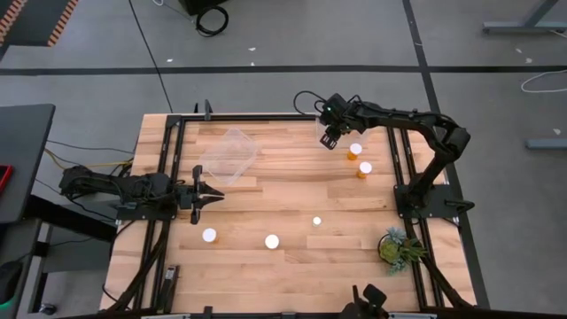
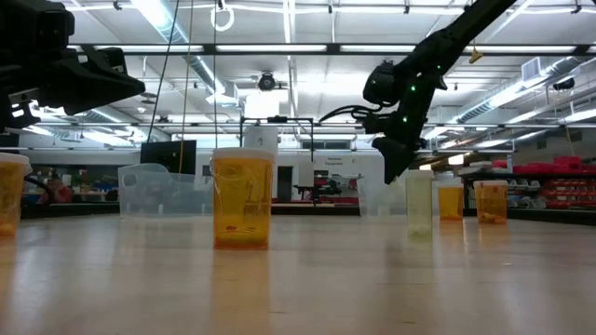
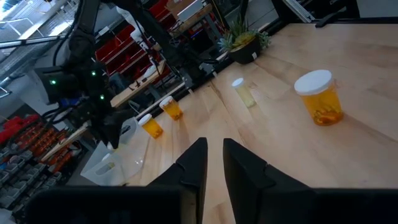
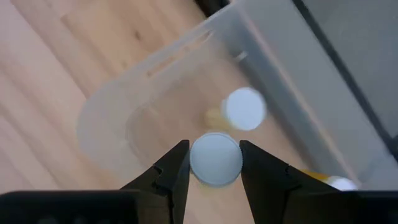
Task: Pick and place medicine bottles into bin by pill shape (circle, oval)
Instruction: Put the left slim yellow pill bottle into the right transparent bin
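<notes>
Currently the right pincer (image 4: 214, 163) grasps a white-capped pale yellow translucent medicine bottle (image 4: 216, 159) above a clear plastic bin (image 4: 124, 106) already holding another. Released off-centre, it could strike the rim and tumble onto the tabletop (image 1: 292, 190). Left pincer (image 1: 211, 193) waits slightly open.

Bright overhead strip lighting (slight blur)

Medicine bottles (image 1: 364, 168): translucent orange or pale yellow with white caps (image 4: 216, 158). Surface (image 1: 292, 190): pale wood planks with a striped grain. Bins (image 1: 229, 156): clear, colourless plastic. Arms (image 1: 416, 120) and frame: black. Potted plant (image 1: 399, 247): green leaves. Floor (image 1: 292, 35): grey with dark lines.
</notes>
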